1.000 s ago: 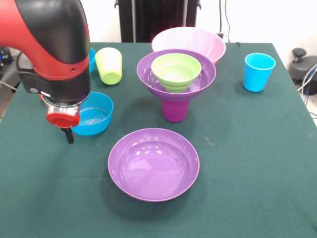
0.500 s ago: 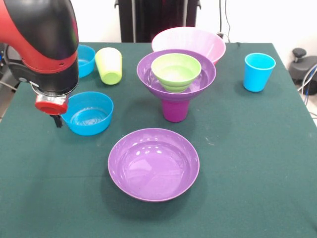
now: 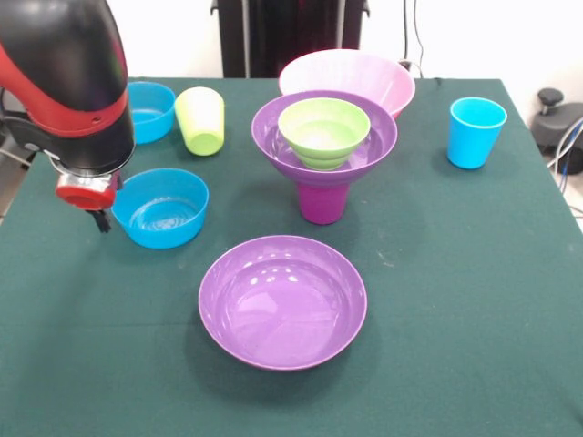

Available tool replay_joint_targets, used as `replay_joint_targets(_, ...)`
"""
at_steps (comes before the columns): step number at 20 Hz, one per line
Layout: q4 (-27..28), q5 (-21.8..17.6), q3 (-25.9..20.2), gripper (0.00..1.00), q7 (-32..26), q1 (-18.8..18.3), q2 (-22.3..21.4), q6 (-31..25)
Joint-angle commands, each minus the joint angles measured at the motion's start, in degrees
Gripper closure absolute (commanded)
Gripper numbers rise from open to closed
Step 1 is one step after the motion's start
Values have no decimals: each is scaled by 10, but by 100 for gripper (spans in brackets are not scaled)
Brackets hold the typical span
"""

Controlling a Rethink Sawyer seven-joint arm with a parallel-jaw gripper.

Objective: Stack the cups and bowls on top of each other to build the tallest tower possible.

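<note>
The tower stands mid-table: a purple cup [image 3: 322, 202] carries a wide purple bowl [image 3: 273, 137], and a small green bowl [image 3: 323, 130] nests in that. A second wide purple bowl [image 3: 282, 300] lies in front. At the left, a small blue bowl [image 3: 164, 208] sits upright with nothing in it, and my gripper [image 3: 102, 221] hangs just beside its left rim, mostly hidden under the arm's red ring. Another small blue bowl [image 3: 148, 110] and a lime green cup [image 3: 201, 119] stand behind. The big pink bowl [image 3: 355, 77] is at the back, and a light blue cup [image 3: 475, 132] is on the right.
The bulky red and black arm [image 3: 68, 82] fills the upper left corner and hides part of the table there. The green table's left edge [image 3: 18, 196] runs close to the gripper. Cables and a black stand [image 3: 556, 118] lie off the right edge.
The arm has shifted left and slightly back, away from the near blue bowl. That bowl's rim and the far blue bowl are now uncovered. No cup or bowl has moved.
</note>
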State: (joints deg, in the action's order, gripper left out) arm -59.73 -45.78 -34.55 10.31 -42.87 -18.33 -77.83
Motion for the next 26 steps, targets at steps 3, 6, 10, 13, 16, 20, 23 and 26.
replay_joint_targets(3, -50, 22, -9, 0, -23, -15, 41, 97)
replay_joint_targets(6, -54, 37, -15, 0, -19, -23, 51, 118)
replay_joint_targets(10, -67, 80, -36, 0, -14, -43, 64, 149)
replay_joint_targets(13, -65, 93, -38, 0, -15, -46, 68, 156)
replay_joint_targets(16, -64, 101, -29, 0, 0, -38, 69, 156)
replay_joint_targets(20, -68, 105, -11, 0, 22, -27, 73, 155)
replay_joint_targets(23, -68, 103, -7, 0, 23, -23, 73, 156)
replay_joint_targets(26, -67, 97, -2, 0, 25, -18, 72, 156)
